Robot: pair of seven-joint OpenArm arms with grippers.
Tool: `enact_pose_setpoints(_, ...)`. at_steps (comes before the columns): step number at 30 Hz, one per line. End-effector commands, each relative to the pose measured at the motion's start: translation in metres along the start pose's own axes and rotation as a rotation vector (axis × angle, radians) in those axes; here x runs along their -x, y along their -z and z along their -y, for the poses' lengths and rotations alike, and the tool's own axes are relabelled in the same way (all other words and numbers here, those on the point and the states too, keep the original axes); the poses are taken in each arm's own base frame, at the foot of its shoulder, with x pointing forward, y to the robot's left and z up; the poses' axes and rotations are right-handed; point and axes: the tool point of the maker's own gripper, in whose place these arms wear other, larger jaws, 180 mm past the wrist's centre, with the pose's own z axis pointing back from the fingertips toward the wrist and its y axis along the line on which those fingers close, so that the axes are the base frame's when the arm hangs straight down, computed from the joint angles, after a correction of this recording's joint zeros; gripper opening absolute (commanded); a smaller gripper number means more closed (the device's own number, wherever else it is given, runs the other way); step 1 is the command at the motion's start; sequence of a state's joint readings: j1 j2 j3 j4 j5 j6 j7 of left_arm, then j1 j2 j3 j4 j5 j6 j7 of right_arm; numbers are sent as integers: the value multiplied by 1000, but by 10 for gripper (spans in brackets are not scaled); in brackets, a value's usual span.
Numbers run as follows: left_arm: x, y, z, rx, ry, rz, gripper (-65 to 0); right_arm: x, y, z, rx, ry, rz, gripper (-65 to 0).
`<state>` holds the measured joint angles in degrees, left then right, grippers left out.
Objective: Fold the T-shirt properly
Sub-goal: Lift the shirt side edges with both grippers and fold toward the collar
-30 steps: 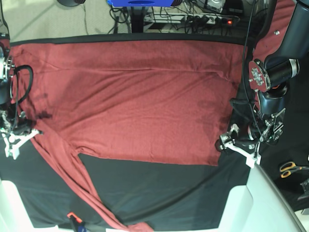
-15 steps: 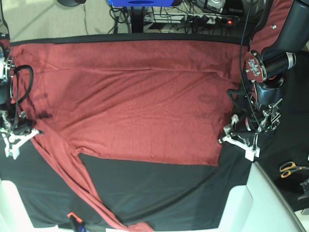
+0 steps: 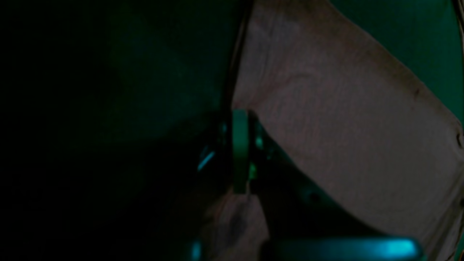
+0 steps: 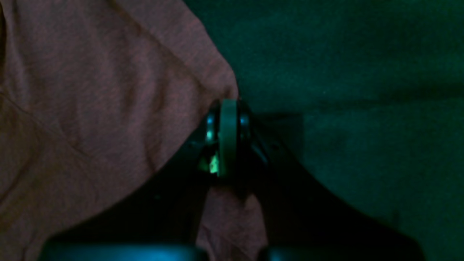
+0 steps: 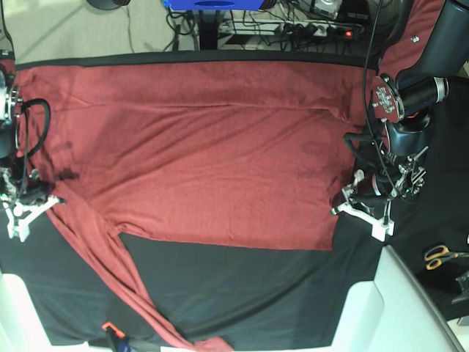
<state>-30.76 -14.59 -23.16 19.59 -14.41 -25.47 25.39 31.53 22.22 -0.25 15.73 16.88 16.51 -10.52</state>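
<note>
The brick-red T-shirt (image 5: pixel 205 147) lies spread flat on the black cloth (image 5: pixel 242 286), with one long sleeve (image 5: pixel 110 271) trailing to the front edge. At the shirt's right edge, near its lower corner, my left gripper (image 5: pixel 340 207) is shut on the fabric. In the left wrist view the left gripper (image 3: pixel 240 119) has its jaws pressed together on the T-shirt's (image 3: pixel 344 127) edge. My right gripper (image 5: pixel 56 199) is shut on the shirt's left edge by the sleeve. The right wrist view shows the right gripper (image 4: pixel 228 107) pinching a fold of the T-shirt (image 4: pixel 90 101).
Yellow-handled scissors (image 5: pixel 440 255) lie at the far right. An orange-handled tool (image 5: pixel 111 330) sits at the front edge by the sleeve end. White raised surfaces (image 5: pixel 399 308) flank the front corners. Cables and a power strip (image 5: pixel 315 29) run behind the table.
My left gripper has closed on the shirt's right edge and shifted slightly up and away from the front. The right arm and the shirt have stayed put.
</note>
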Motion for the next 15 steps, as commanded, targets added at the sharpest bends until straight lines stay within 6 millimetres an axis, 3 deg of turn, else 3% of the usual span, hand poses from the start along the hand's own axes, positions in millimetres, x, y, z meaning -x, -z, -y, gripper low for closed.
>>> enact_pose_setpoints(1, 17, -2, -7, -33, 23, -103, -650, -28, -5, 7, 8, 7, 62, -647)
enact_pose_setpoints(9, 8, -23, -15, -70, 127, -118, -650, -29, -6, 10, 11, 12, 64, -647)
enact_pose_setpoints(15, 22, -36, -28, -105, 170, -133, -650, -28, -7, 12, 15, 13, 64, -648)
